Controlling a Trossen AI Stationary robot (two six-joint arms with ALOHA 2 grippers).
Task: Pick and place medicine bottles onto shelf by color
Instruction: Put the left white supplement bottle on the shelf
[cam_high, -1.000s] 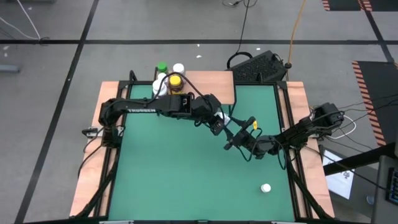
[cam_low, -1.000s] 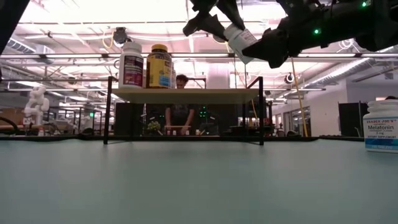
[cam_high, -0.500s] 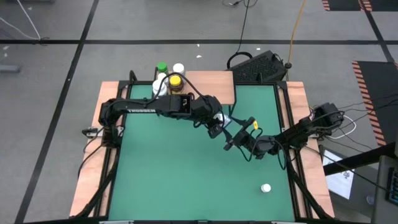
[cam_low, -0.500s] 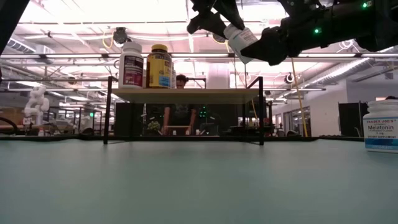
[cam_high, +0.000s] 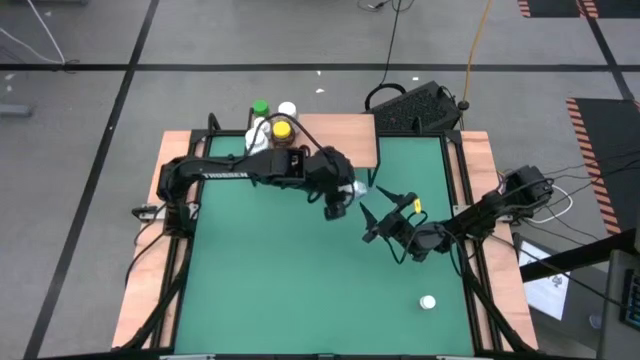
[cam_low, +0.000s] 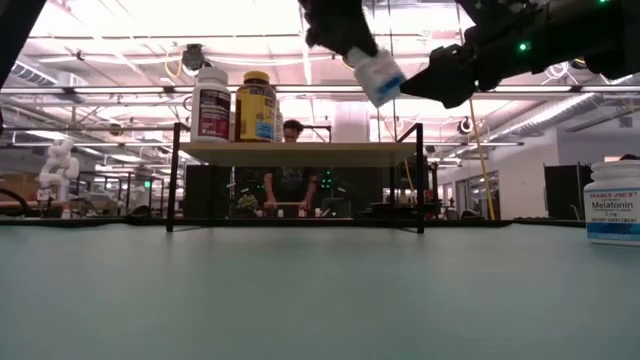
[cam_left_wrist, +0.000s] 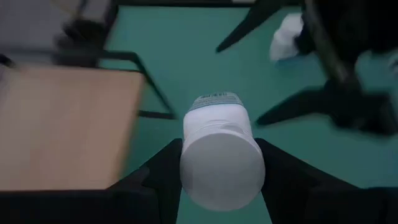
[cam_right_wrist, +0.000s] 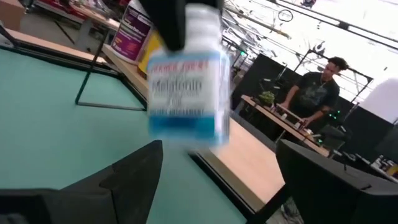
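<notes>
- Your left hand now holds the white melatonin bottle alone, its fingers clamped on either side of the bottle just below the white cap.
- A second ago both hands met on this bottle in mid-air; since then your right hand has let go and drawn back a little, its jaws standing wide with nothing between them.
- So the handover looks finished: the bottle has passed from the right arm to the left, the arm that sits nearer the shelf.
- The bottle hangs above the green table, just in front of the shelf's right part, tilted rather than upright.
- On the shelf's left end five bottles already stand: an amber one with a yellow cap, a green-capped one and three white-capped ones beside them.
- The shelf's right part is bare, which I judge the likely spot for this white bottle.
- You will need to right the bottle before setting it down, or it may tip.
- One more white bottle waits on the table at near right, well apart from both hands.
</notes>
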